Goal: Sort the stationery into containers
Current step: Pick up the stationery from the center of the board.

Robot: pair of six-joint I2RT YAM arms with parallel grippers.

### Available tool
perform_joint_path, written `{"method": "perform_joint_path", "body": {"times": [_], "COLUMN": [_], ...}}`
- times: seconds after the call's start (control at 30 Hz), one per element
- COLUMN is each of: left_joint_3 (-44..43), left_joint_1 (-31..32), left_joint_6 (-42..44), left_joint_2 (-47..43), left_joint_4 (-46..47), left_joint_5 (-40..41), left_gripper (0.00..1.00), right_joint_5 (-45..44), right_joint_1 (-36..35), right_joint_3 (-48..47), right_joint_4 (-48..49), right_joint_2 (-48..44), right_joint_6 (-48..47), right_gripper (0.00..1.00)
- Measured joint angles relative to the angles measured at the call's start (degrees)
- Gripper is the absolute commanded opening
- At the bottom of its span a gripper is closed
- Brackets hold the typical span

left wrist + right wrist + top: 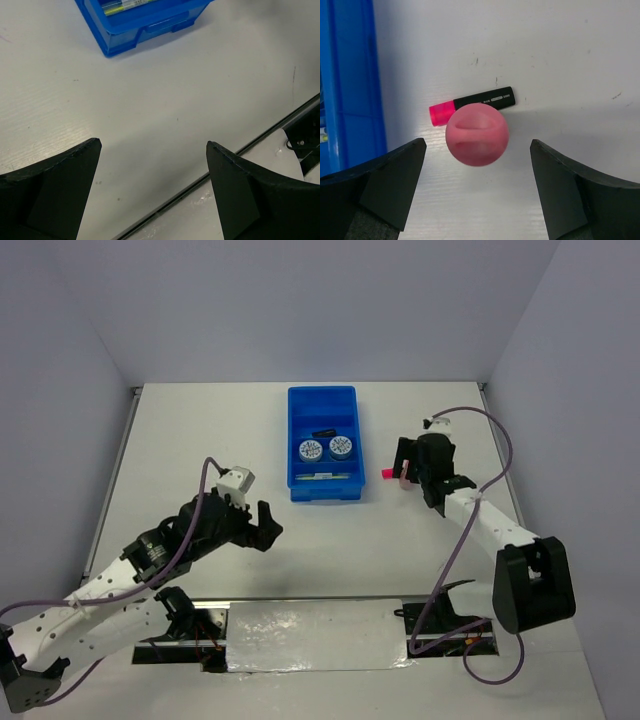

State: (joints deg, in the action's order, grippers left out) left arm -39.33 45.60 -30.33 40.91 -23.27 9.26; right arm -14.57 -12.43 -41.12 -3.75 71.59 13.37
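The blue tray [322, 443] stands at the table's back middle. It holds two round patterned-lid tubs [307, 450] [341, 447], a small black marker [323, 432] and pale sticks [322, 476]. My right gripper [408, 475] hovers just right of the tray, open. In the right wrist view it [477, 144] is over a round pink object between the open jaws, not gripped. A black marker with a pink end [472, 106] lies just beyond the round object. My left gripper [270, 525] [153, 144] is open and empty above bare table, in front of the tray's near left corner [145, 25].
A shiny metal plate [320, 635] and a dark seam [240, 150] run along the table's near edge. The right arm's purple cable [480, 420] loops over the back right. The tray's blue wall [350, 85] stands close to the left of the pink items.
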Motion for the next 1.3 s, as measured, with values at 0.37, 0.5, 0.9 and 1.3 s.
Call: {"method": "perform_joint_path", "body": {"times": [0.37, 0.5, 0.9, 1.3], "left_joint_3": [-0.4, -0.4, -0.4, -8.5], "left_joint_1": [1.4, 1.4, 1.5, 5.6], "left_joint_6": [0.0, 0.0, 0.1, 22.3], "left_joint_2": [-1.1, 0.0, 2.3, 20.3], "left_joint_4": [-2.0, -1.9, 0.7, 26.5], "left_joint_5": [-1.0, -1.6, -0.3, -12.6], "left_gripper": [0.99, 0.99, 0.99, 0.99], "right_joint_5": [-1.7, -2.4, 0.3, 18.4], "right_joint_1": [0.3, 0.5, 1.3, 1.4], "right_joint_3": [-4.5, -6.3, -5.6, -10.4], "right_joint_4": [1.1, 1.2, 0.7, -12.7], "right_joint_2": [10.1, 11.3, 7.1, -18.3], "right_joint_6": [-1.6, -1.8, -0.7, 5.3], "right_gripper": [0.77, 0.56, 0.0, 0.0]}}
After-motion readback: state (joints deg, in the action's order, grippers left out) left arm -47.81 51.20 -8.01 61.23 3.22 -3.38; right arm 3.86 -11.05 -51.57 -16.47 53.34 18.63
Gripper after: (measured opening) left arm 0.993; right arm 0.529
